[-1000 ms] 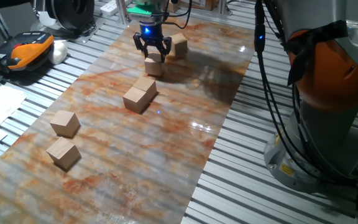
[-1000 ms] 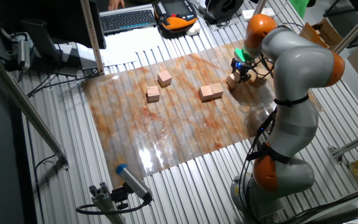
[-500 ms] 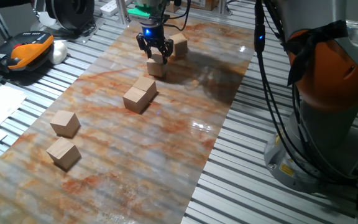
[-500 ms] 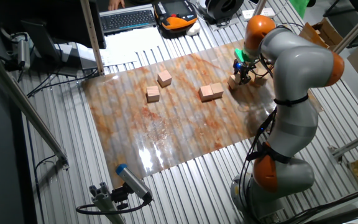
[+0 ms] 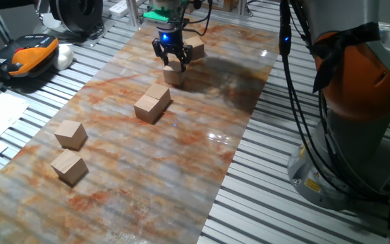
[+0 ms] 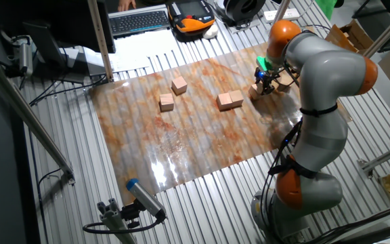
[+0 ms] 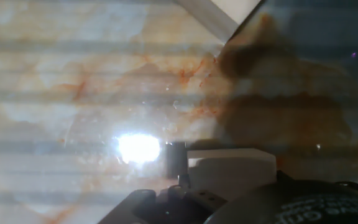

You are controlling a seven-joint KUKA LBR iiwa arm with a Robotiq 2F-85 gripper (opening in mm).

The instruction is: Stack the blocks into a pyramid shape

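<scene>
Watch the grip: your tool (image 5: 170,58) sits low over a block (image 5: 174,73) at the far end of the worktop (image 5: 181,149), fingers narrowed around its top, but you cannot tell whether they are truly clamped on it. If contact is shallow or off-centre, the block may twist or drop as you lift. A second block (image 5: 194,49) lies just behind, close enough for a finger to nudge. In the hand view the block (image 7: 232,168) shows pale, low in frame, right of one finger (image 7: 176,163). The joined pair (image 5: 152,103) lies mid-worktop; two loose blocks (image 5: 69,150) sit close together at the near end
</scene>
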